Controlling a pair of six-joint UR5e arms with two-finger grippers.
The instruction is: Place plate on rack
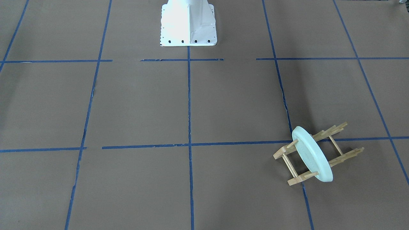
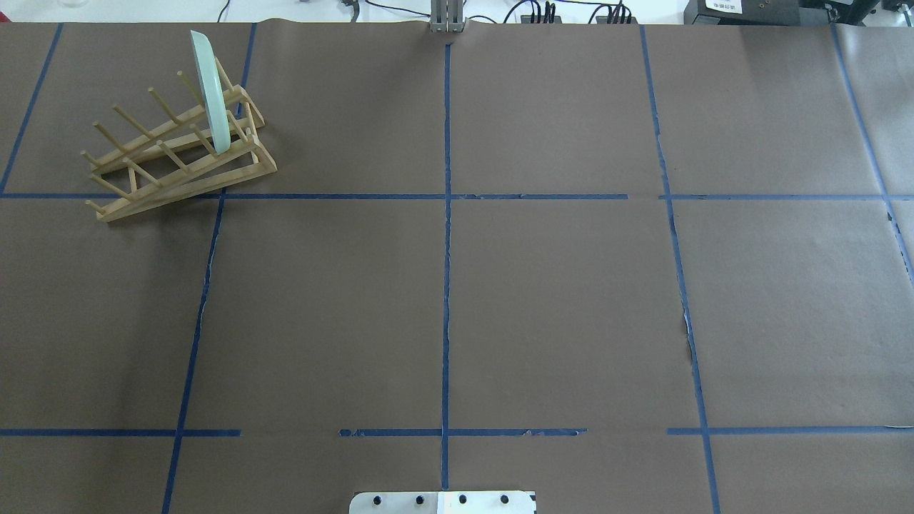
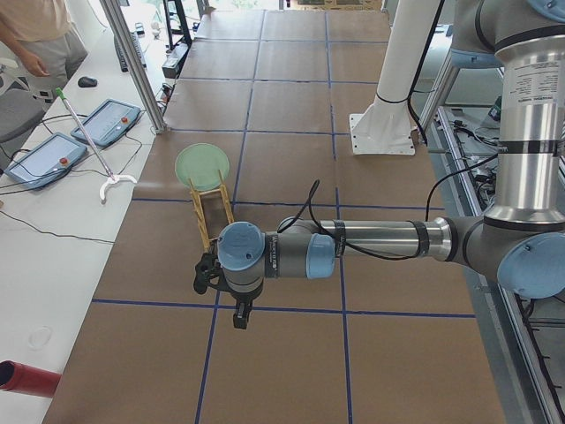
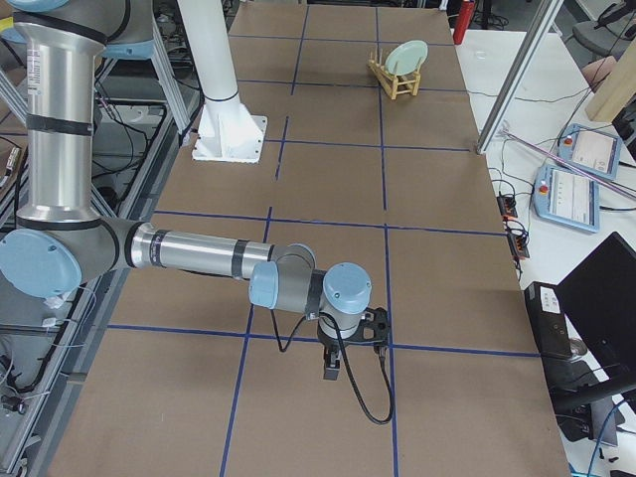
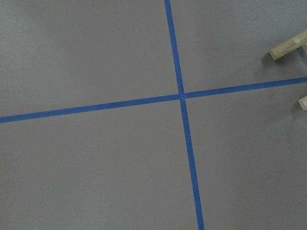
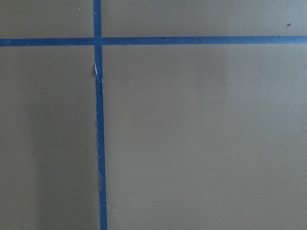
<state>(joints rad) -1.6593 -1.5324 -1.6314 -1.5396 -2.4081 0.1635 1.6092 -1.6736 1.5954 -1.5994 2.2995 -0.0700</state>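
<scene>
Nearest in the left side view: left gripper (image 3: 237, 316) pointing down, well above the brown-paper table (image 2: 557, 300), right by a blue tape line (image 2: 446, 285). Jaws too small here to call, and no fingers in the wrist view, so cannot tell wide or narrow. Nothing seen between them. Just beyond that gripper, the wooden rack (image 2: 178, 182), on the table's left side and far from the base, lying across a tape line. Only two rail ends poking into the left wrist view's right edge. Further along, at the rack's far end: the plate (image 1: 312, 154), up on its edge across both rails, slotted between pegs, slightly tilted, clear of both grippers. Over at the table's other end, the right gripper (image 4: 331, 370), also pointing down over tape, well apart from plate and rack. Jaws again impossible to judge.
</scene>
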